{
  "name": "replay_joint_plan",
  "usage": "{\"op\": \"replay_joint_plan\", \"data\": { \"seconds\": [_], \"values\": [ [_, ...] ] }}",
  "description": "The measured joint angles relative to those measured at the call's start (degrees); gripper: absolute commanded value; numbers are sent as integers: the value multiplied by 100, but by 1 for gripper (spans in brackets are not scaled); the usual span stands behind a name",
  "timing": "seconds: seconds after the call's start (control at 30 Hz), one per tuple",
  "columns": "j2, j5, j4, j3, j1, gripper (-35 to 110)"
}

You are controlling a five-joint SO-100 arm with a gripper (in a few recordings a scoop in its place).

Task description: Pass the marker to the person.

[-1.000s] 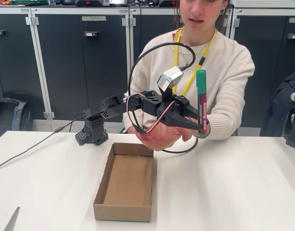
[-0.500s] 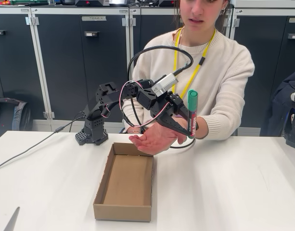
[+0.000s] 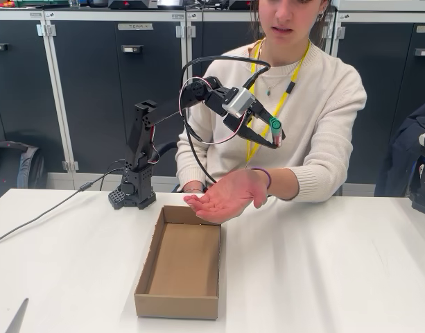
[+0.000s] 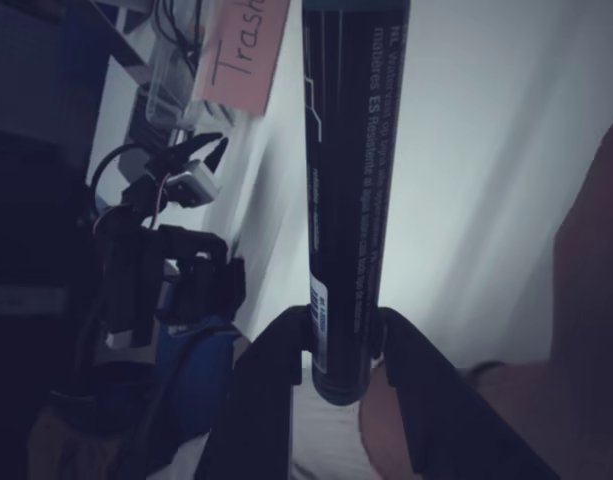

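Robot hand (image 3: 266,132) clamped on the marker (image 3: 275,128), raised in air above the bench's rear edge, roughly mid-width, in front of the person (image 3: 316,104). In wrist view the two dark fingers pinch the marker (image 4: 351,200) right at its butt end, barrel running up out of frame. The person's palm (image 3: 222,200) waits open and face-up below, well apart from the marker, just past the rear end of the cardboard box (image 3: 181,260).

Risks, as I judge them:
- Grip sits at the very end of a smooth round barrel, so the long free length gives leverage; a jolt could pivot or slip it out.
- Marker is off to the right of the palm in fixed view and high. Letting go here prob. means it falls past the fingers onto the bench, or bounces off the palm; a cylinder then rolls.
- Box is open-topped and close to the palm, so a missed drop could land inside.
- Loose cable loops (image 3: 198,104) around the arm hang near the person's chest and lanyard (image 3: 278,104); could snag on a swing.

Materials/shapes: barrel glossy black plastic w/ small white print, cap green and blunt. Fingers matte black, hard, tapered, printed-plastic look. Box is brown corrugated card, shallow, rectangular. Bench (image 3: 337,277) white, flat, smooth, low friction. Sweater cream knit, soft.
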Motion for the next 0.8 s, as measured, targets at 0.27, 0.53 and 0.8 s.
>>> {"op": "replay_joint_plan", "data": {
  "seconds": [0.27, 0.53, 0.8],
  "values": [
    [1310, 1125, 633, 1160, 70, -5],
    [2224, 2039, 1670, 2074, 624, -5],
    [2162, 2391, 1881, 2558, 1802, -5]
  ]
}}
